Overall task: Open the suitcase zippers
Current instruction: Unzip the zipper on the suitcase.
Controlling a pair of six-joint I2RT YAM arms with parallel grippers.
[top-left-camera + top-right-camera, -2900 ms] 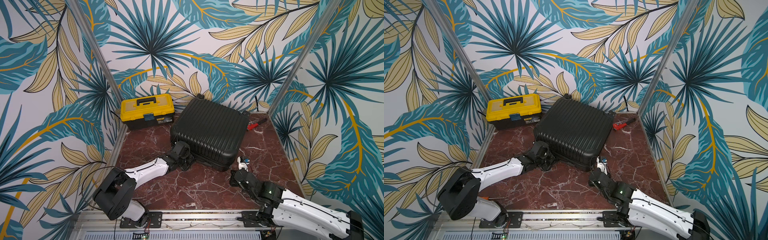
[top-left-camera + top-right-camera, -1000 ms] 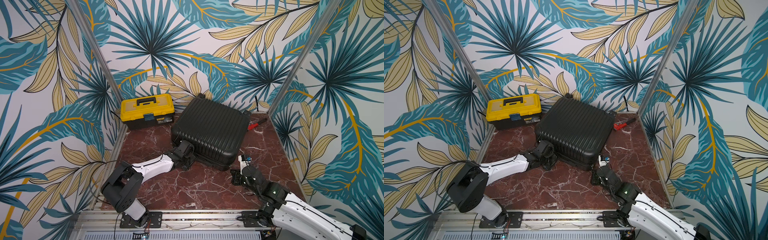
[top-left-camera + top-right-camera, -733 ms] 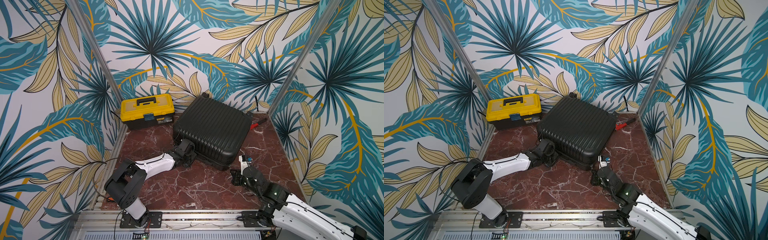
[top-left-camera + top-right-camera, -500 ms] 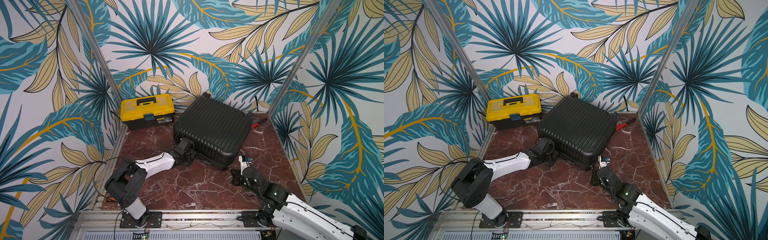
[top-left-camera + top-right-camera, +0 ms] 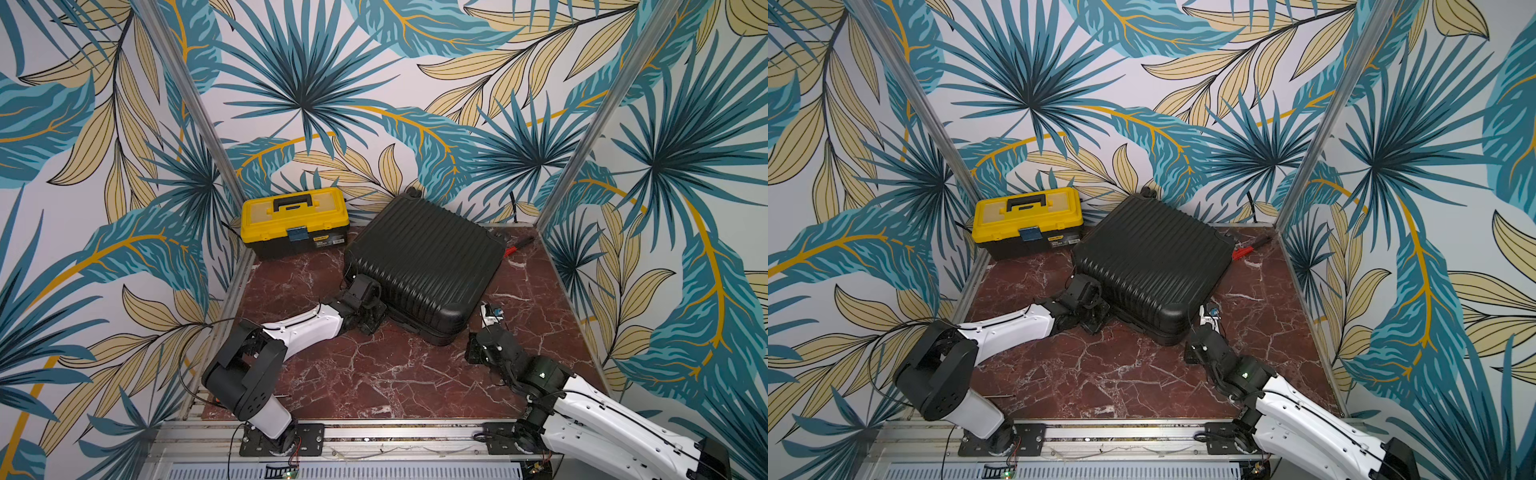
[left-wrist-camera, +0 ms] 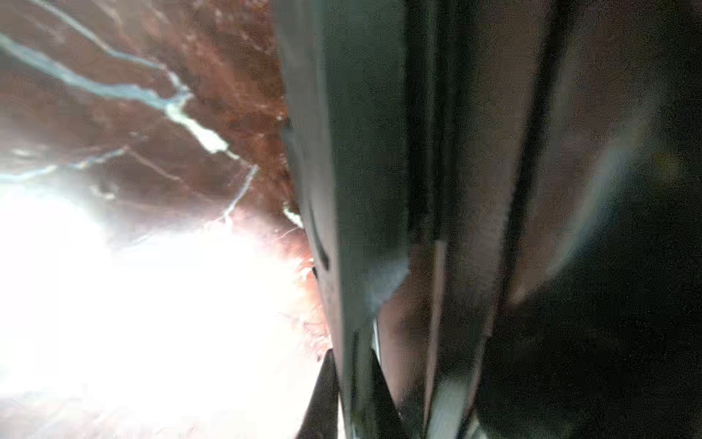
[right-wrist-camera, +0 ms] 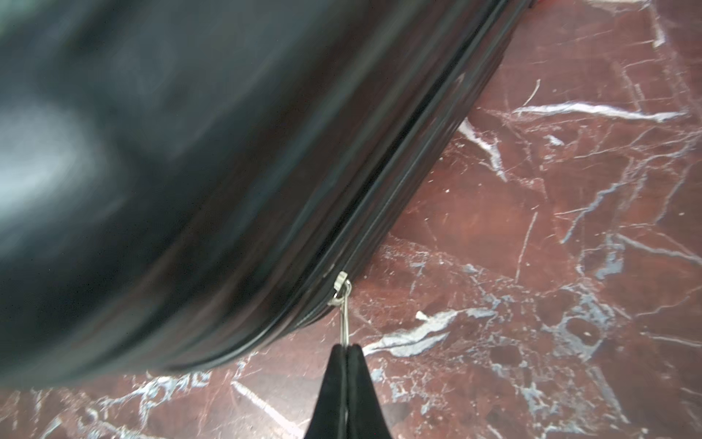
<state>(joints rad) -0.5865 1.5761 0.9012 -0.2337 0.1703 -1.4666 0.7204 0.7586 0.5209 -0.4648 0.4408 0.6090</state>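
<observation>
Between the tight-closed tips of the right claw [image 7: 345, 347] sits the silver zipper pull [image 7: 343, 300], at the near corner of the suitcase [image 5: 424, 257], which lies flat on the desk [image 5: 374, 374]. The left claw [image 6: 351, 357] is clamped on its side rim, apparently bracing it. Unzipping looks barely begun. Next, draw the pull steadily along the zippers [image 7: 399, 182].

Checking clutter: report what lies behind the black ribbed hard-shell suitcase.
A red-handled tool pokes out past a far corner of the suitcase; the case hides anything else there.
</observation>
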